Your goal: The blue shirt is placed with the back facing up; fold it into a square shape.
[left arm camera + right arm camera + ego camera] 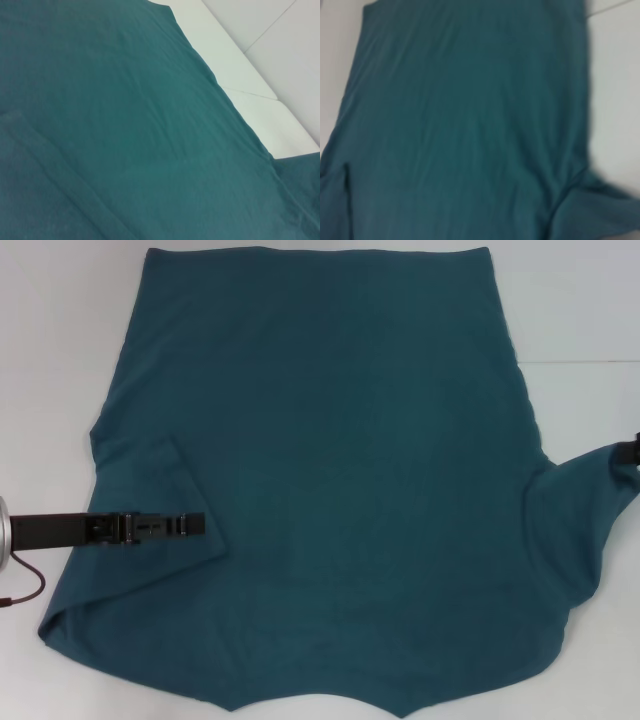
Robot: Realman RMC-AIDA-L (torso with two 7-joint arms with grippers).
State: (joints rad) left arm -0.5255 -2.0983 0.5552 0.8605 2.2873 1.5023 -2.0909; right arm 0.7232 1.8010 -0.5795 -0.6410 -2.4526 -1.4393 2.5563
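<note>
The blue shirt [340, 480] lies spread flat on the white table [60, 360], with its hem at the far side. Its left sleeve [150, 490] is folded inward over the body. My left gripper [203, 524] reaches in from the left and sits over that folded flap, close to the flap's inner edge. My right gripper [630, 452] shows only at the right edge of the head view, shut on the tip of the right sleeve [590, 510], which is drawn out toward it. Both wrist views show only shirt fabric [125, 125] [465, 125] and table.
The white table surrounds the shirt on the left, far and right sides [580, 310]. A seam runs across the table surface at the right [590, 362]. A thin dark cable [25, 590] loops beside the left arm.
</note>
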